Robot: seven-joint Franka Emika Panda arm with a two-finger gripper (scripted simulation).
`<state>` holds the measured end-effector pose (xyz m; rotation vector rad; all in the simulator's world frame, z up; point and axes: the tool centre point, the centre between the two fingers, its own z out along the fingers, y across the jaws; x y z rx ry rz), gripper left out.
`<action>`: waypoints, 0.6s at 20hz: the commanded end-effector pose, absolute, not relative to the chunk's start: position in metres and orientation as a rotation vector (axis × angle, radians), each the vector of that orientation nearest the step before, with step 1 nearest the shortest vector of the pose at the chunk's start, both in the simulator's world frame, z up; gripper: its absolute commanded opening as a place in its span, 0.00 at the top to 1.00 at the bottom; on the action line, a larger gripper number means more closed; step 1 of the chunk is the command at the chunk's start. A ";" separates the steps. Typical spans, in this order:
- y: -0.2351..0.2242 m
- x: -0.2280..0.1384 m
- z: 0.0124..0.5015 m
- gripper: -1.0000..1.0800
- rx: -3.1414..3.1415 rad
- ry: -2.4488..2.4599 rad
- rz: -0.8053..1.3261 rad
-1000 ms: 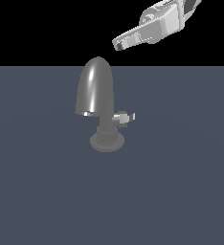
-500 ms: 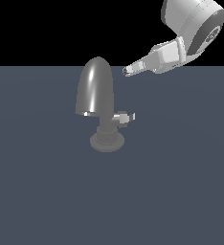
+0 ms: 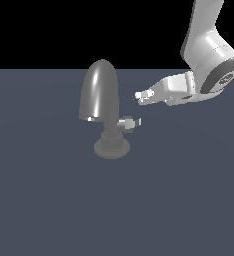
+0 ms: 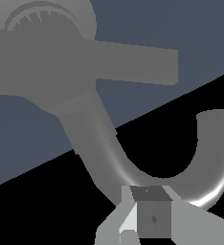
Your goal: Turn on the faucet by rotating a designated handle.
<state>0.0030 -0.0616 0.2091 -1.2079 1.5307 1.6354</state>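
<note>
Plainly, the handle (image 3: 130, 122) is the part that matters: a short light grey stub ending in a flat pale bar, projecting from the ribbed neck of the faucet (image 3: 103, 107) toward the exterior view's right. It juts sideways so that a push on its tip can swing it about the neck. The faucet stands upright on its round flanged base, near the middle of the dark grey floor (image 3: 49, 210) and somewhat toward its far edge, with its tall bullet-shaped spout arching over toward the exterior view's left.

In the wrist view the handle (image 4: 133, 64) shows as a long flat bar running out from the ribbed collar, with the curved spout of the faucet (image 4: 214, 158) sweeping round nearer the camera.

The gripper (image 3: 141, 96) hangs in the air above the handle and slightly to the exterior view's right of it, close but not touching. It lies nearly level, its tip aimed at the spout, probably so that it can drop beside the bar and press it round. It holds nothing. Its fingers look drawn close together, though the tip is small in the exterior view, so I cannot tell for sure from there how far apart they stand.

No turning has begun, by my judgement; contact must come first.
</note>
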 end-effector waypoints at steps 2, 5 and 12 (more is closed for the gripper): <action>-0.064 0.000 0.192 1.00 -1.093 1.563 1.663; -0.065 -0.002 0.182 1.00 -1.030 1.579 1.676; -0.065 -0.005 0.175 1.00 -0.986 1.590 1.685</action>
